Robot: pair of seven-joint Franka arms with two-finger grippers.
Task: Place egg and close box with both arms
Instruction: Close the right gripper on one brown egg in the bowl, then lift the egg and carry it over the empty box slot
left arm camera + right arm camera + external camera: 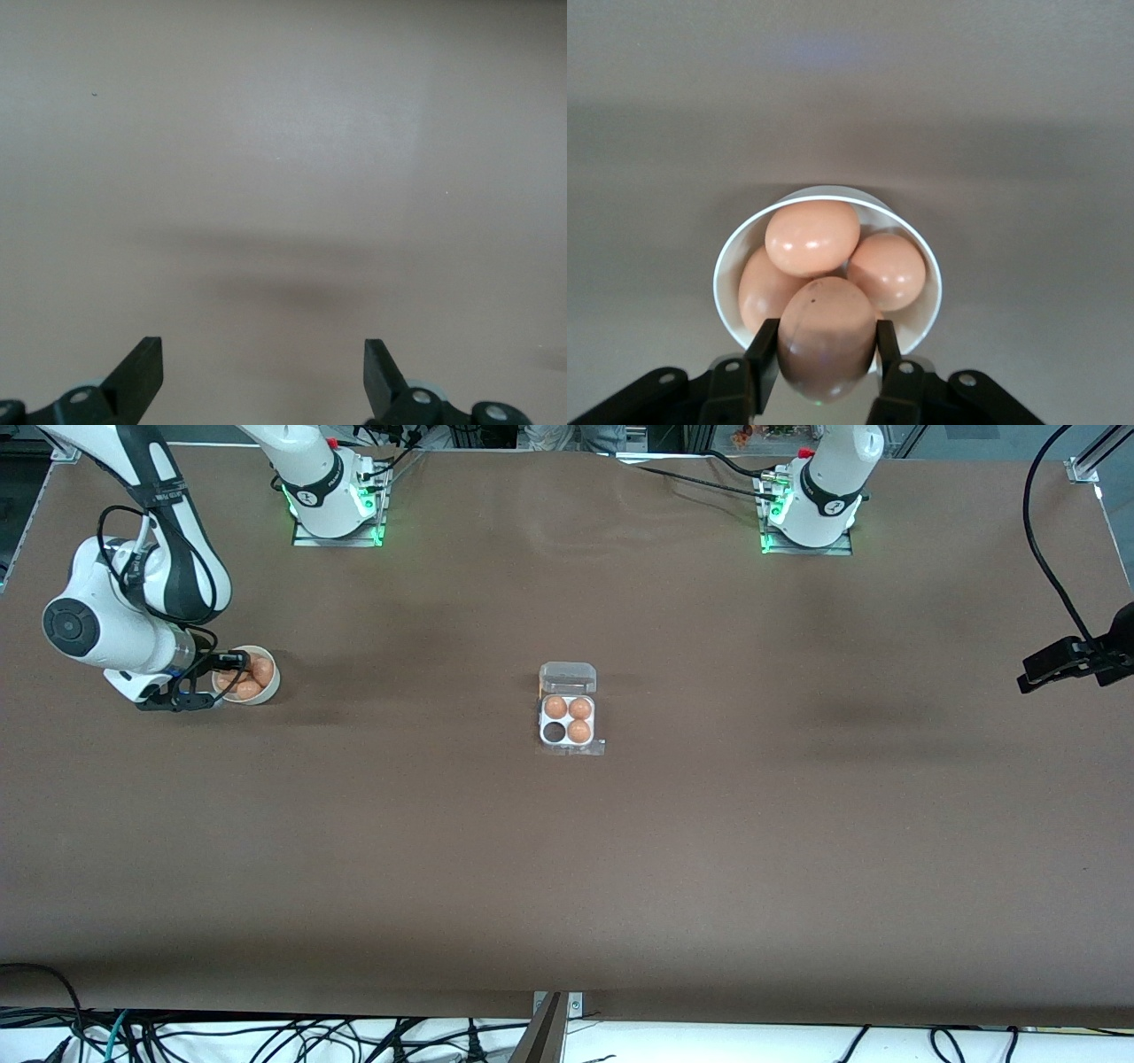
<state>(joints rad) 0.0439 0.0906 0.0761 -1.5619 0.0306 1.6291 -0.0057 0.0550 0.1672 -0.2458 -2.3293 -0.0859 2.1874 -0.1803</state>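
Observation:
My right gripper (827, 336) is shut on an orange-brown egg (824, 305), one finger on each side, just over the white bowl (727, 257). In the front view that gripper (229, 662) sits at the bowl (267, 692) toward the right arm's end of the table. The box (567, 726) lies at mid-table with its clear lid (568, 677) folded open. It holds three eggs, and one cell (555, 732) is dark and bare. My left gripper (263, 363) hangs open over bare table, also seen at the left arm's end (1032, 677), and that arm waits.
Three more eggs (812, 237) lie in the bowl under the held one. Both arm bases (332, 491) stand along the table's edge farthest from the front camera. Black cables hang at the left arm's end (1050, 567) and below the near edge.

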